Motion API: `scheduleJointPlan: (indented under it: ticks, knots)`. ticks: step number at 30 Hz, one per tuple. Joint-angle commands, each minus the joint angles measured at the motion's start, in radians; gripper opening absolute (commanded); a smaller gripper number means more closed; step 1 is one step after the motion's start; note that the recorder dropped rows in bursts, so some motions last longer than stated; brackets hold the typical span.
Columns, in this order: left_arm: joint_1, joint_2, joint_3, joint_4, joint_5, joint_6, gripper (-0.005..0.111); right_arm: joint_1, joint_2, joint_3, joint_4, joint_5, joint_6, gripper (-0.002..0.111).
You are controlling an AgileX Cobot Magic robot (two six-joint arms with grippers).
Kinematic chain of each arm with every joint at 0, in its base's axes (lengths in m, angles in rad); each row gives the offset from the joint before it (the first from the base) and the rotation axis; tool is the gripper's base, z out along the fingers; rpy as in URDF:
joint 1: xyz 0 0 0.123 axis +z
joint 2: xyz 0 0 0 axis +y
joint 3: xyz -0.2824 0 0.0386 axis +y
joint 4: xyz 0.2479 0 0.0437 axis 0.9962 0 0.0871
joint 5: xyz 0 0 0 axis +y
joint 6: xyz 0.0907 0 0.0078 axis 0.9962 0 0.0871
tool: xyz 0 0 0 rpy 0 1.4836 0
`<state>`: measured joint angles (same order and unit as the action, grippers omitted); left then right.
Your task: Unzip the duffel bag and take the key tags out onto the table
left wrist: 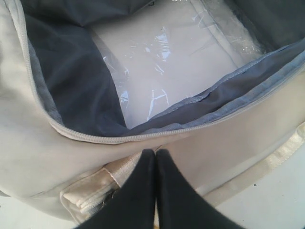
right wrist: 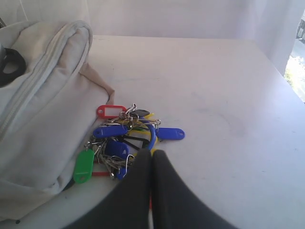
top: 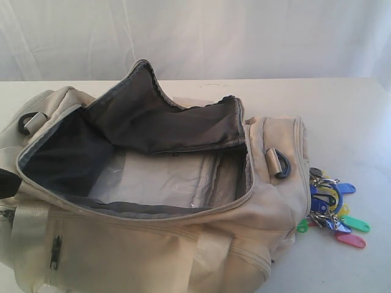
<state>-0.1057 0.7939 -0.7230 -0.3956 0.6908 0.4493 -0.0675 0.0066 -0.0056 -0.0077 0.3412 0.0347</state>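
Exterior view: the table (top: 357, 116) carries the duffel bag (top: 153, 244), which lies with its main zipper fully run back and its top flap folded open, dark lining showing. This part of the task looks done. Inside the bag only a sheet of clear plastic over the cream floor can be seen; no tags show there.

The key tags (top: 333, 210) lie in a bunch on the table just beside the bag's end panel, below its black D-ring (top: 282, 165), some of them touching the fabric. In the right wrist view the same bunch (right wrist: 125, 143) rests on the bare table against the bag's side, so the taking-out also appears complete.

The left gripper (left wrist: 155, 156) hangs over the bag's near wall, just outside the open mouth, jaws nearly shut, most likely on the bag's fabric. The right gripper (right wrist: 151, 156) is held back well short of the bunch, jaws pressed together and seemingly empty. Little seems left beyond drawing both arms clear.
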Motion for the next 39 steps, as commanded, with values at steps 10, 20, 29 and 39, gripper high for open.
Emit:
scheduleJointPlan:
  ticks: [10, 20, 29, 39]
  knots:
    - [0.004, -0.003, 0.004, -0.013, 0.005, -0.005, 0.000, -0.003, -0.007, 0.006, -0.004, -0.002, -0.006, 0.000]
    - [0.004, -0.003, 0.004, -0.013, 0.005, -0.005, 0.000, -0.003, -0.007, 0.006, -0.004, -0.002, -0.006, 0.000]
    - [0.003, -0.278, 0.250, -0.142, -0.643, 0.069, 0.000, -0.003, -0.007, 0.006, -0.001, -0.002, -0.006, 0.000]
    - [0.074, -0.746, 0.627, -0.112, -0.730, 0.156, 0.000, -0.003, -0.007, 0.006, -0.001, -0.002, -0.006, 0.000]
